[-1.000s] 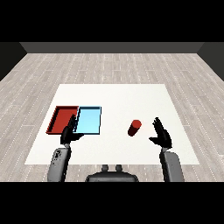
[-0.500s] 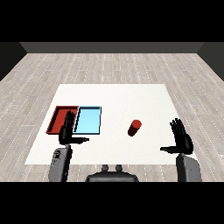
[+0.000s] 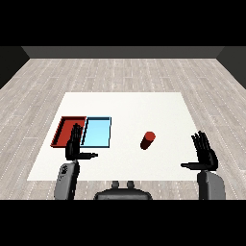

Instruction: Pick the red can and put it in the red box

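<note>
A white table (image 3: 125, 103) stands on a grey plank floor (image 3: 120, 72), seen from above and behind the two forearms. The red can (image 3: 148, 140) stands on the table right of the middle, upright, and nothing touches it. The red tray (image 3: 64, 130) and the blue tray (image 3: 98, 131) lie side by side at the table's left, their long edges touching or nearly so, the red one on the outside. The can is well apart from both trays, with bare table between it and the blue tray. The right hand (image 3: 204, 156) is raised near the table's front right edge, palm turned toward the middle, its fingers straight and spread upward and the thumb stretched out to the left; it holds nothing and is well apart from the can, to the right of it and nearer the robot. The left hand (image 3: 74, 146) is likewise open, fingers straight and pointing away from the robot, thumb held out to the right; in this view its fingers overlap the near edge of the red tray close to where the two trays meet, though whether it touches the tray cannot be told. Both grey forearms come up from the lower corners, the left one at the table's front edge.
</note>
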Controlling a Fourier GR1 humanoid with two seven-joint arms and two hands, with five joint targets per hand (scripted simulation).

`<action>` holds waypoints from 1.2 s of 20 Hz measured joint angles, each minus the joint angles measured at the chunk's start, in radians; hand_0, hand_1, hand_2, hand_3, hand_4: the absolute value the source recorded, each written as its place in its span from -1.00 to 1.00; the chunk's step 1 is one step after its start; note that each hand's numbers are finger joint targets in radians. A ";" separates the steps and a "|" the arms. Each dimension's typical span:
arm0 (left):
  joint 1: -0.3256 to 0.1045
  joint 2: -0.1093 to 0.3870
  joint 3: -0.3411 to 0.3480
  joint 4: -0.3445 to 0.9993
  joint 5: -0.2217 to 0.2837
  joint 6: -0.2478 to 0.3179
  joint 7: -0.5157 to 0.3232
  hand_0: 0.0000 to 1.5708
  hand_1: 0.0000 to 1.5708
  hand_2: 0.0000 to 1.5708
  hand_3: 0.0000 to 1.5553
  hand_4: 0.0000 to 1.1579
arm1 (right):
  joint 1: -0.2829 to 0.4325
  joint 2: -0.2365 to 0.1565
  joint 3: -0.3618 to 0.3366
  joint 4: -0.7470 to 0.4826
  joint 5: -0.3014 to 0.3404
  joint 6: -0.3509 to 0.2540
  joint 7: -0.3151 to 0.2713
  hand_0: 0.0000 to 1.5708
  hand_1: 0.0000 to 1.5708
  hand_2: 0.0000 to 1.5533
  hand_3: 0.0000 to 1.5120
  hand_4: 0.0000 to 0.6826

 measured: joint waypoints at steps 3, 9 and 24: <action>0.011 0.002 0.001 -0.027 0.008 -0.007 0.004 -1.00 -1.00 -1.00 -1.00 -1.00 | -0.011 0.002 -0.011 0.009 -0.003 0.013 0.011 -1.00 -1.00 -1.00 -1.00 -1.00; 0.002 0.005 0.016 -0.013 0.028 -0.017 -0.002 -1.00 -1.00 -1.00 -1.00 -1.00 | -0.028 0.044 0.018 0.007 0.028 -0.006 0.041 -1.00 -1.00 -1.00 -1.00 -1.00; 0.009 -0.004 0.017 -0.051 0.046 -0.005 0.023 -1.00 -1.00 -1.00 -1.00 -1.00 | -0.212 0.109 0.089 0.149 0.068 -0.085 0.114 -1.00 -1.00 -1.00 -1.00 -1.00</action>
